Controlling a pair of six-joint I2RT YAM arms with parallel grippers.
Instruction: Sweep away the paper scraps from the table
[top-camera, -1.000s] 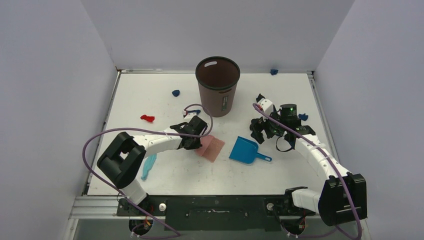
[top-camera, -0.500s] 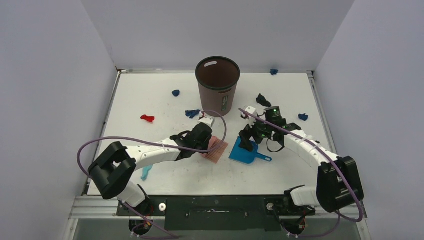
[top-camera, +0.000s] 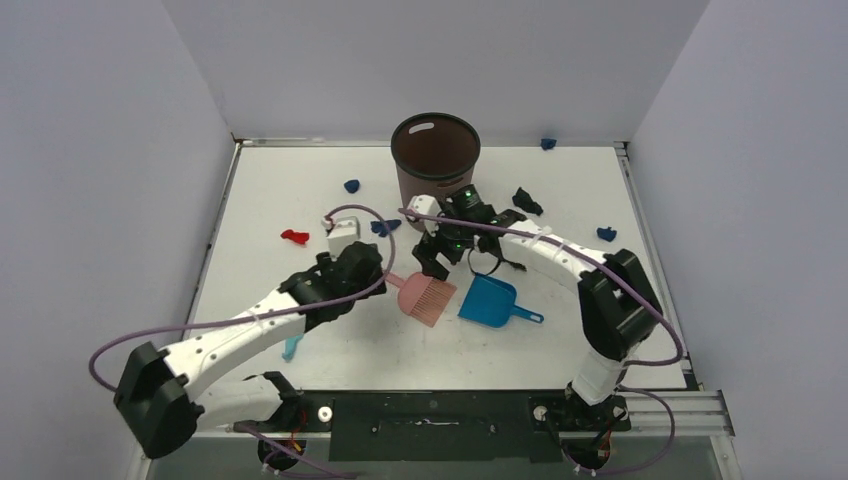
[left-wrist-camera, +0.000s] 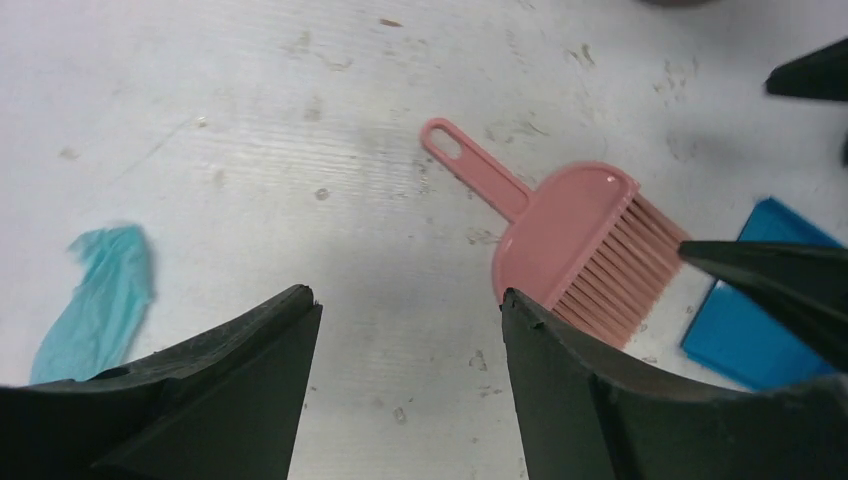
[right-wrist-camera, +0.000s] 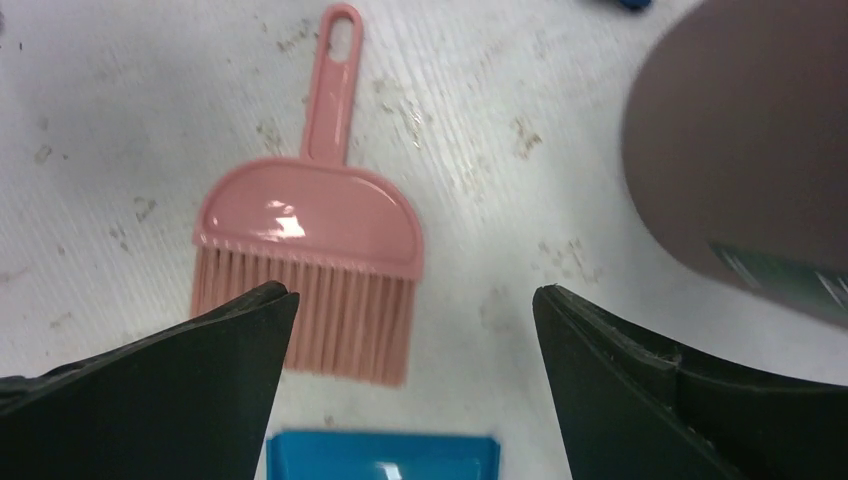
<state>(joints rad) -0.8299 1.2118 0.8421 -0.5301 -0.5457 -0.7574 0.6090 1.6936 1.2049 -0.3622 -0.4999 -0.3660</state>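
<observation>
The pink hand brush (top-camera: 425, 297) lies flat on the white table (top-camera: 300, 190), free of both grippers. My left gripper (top-camera: 368, 283) stands open just left of its handle, with bare table between the jaws (left-wrist-camera: 405, 310). My right gripper (top-camera: 435, 265) hovers open over the brush, its bristles (right-wrist-camera: 330, 320) under the left fingertip. The blue dustpan (top-camera: 490, 302) lies right of the brush. Paper scraps lie scattered: a red one (top-camera: 294, 237), blue ones (top-camera: 351, 186) (top-camera: 385, 227) (top-camera: 606, 234), a dark one (top-camera: 526, 201) and a light-blue strip (left-wrist-camera: 95, 300).
A brown bin (top-camera: 435, 165) stands upright at the back middle, close behind my right wrist and filling the right wrist view's upper right (right-wrist-camera: 750, 150). Another blue scrap (top-camera: 547, 143) sits at the far table edge. Grey walls close in left, right and back.
My left gripper has opened, let go of the pink brush and drawn back to the left. My right arm has swung left from the dustpan to above the brush.
</observation>
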